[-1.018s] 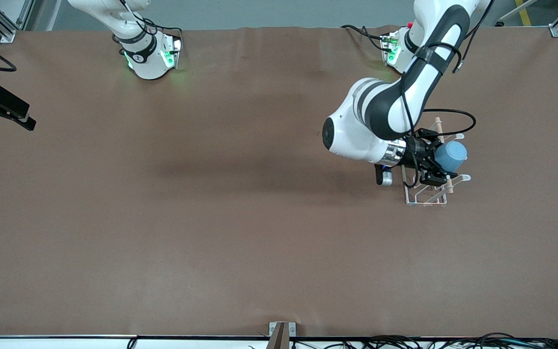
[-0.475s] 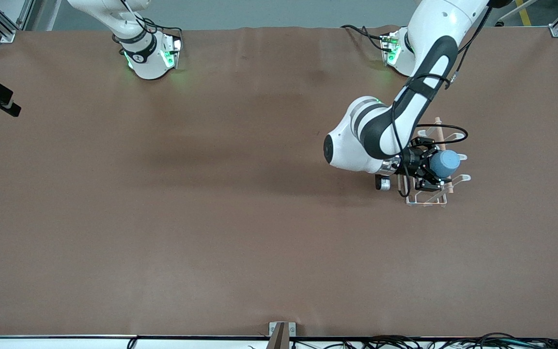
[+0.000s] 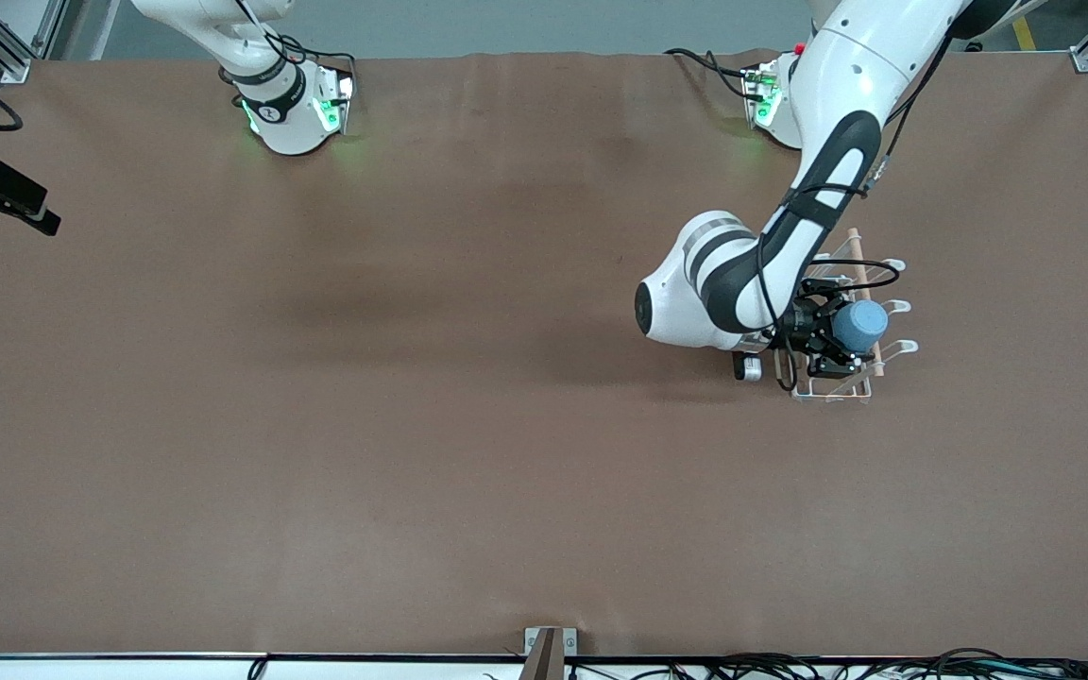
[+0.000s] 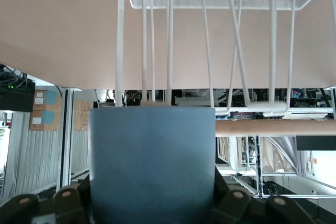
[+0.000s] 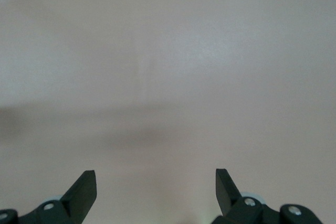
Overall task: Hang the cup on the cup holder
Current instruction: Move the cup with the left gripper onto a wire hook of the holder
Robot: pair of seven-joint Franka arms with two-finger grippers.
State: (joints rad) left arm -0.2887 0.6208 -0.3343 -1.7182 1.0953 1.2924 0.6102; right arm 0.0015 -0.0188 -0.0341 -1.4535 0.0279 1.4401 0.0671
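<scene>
The light-blue cup (image 3: 862, 323) is up in the air over the white wire cup holder (image 3: 831, 393), by its middle prongs. My left gripper (image 3: 844, 332) is shut on the cup, one finger on each side of it. In the left wrist view the cup (image 4: 152, 161) fills the space between the fingers, with the cup holder's wires (image 4: 202, 40) and wooden rod (image 4: 273, 128) just past it. Whether the cup touches a prong is hidden. My right gripper (image 3: 4, 195) waits open at the right arm's end of the table, and in its own view my right gripper (image 5: 156, 187) holds nothing.
The cup holder stands on the brown table (image 3: 412, 425) toward the left arm's end. The arms' bases (image 3: 294, 109) sit along the edge farthest from the front camera. A small bracket (image 3: 549, 647) and cables lie at the nearest edge.
My left arm has come down with the cup, bringing it closer onto the cup holder's prongs. The right gripper has shifted slightly at the table's edge.
</scene>
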